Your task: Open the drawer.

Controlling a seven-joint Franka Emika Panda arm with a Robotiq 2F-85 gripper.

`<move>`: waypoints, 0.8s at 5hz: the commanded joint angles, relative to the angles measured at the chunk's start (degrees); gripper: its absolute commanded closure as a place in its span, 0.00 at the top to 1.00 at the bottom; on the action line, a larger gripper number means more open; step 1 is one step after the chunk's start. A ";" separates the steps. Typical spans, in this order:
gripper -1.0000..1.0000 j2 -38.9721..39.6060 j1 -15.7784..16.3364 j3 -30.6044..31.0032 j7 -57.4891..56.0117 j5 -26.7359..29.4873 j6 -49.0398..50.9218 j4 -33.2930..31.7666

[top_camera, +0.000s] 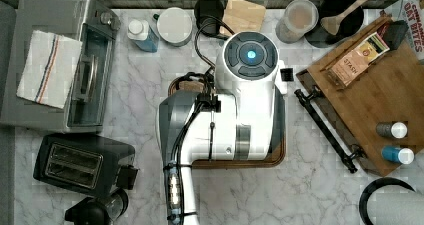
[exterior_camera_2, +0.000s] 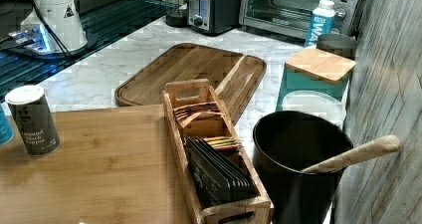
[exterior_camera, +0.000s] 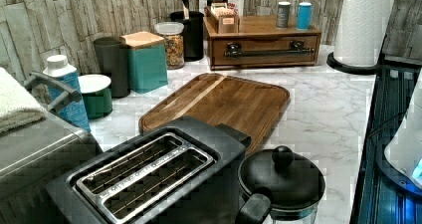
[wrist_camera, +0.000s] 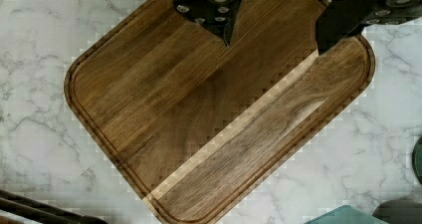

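We hovered our black two-fingered gripper [wrist_camera: 273, 32], fingers spread and empty, above the rounded dark wooden cutting board [wrist_camera: 219, 109]. The dark-brown wooden drawer [exterior_camera: 263, 50] sat closed, well apart, in the bamboo-topped unit. Our worry: fingers slipping off its long black bar handle [top_camera: 327, 130], dragging the unit

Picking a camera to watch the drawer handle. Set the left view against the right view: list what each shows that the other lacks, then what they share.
Left view alone: the closed drawer front with its black bar handle, a paper towel roll, and the toaster slots from above.

Right view alone: the tea bags inside the wooden tea box, a wooden spoon, and the toaster oven door.

Both: the cutting board, teal canister and pepper shaker.
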State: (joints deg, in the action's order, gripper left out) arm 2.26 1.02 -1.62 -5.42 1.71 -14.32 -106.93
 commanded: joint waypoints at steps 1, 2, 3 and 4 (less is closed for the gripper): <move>1.00 0.00 0.02 0.06 -0.02 0.70 -0.17 -0.09; 1.00 0.00 0.01 0.06 -0.02 0.70 -0.17 -0.08; 1.00 0.00 0.28 -0.21 -0.03 0.71 -0.17 -0.09; 1.00 -4.42 -0.90 -0.87 -13.09 3.01 -2.76 -6.17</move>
State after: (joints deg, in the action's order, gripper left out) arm 1.56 1.12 -2.09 -12.55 3.15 -15.57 -109.78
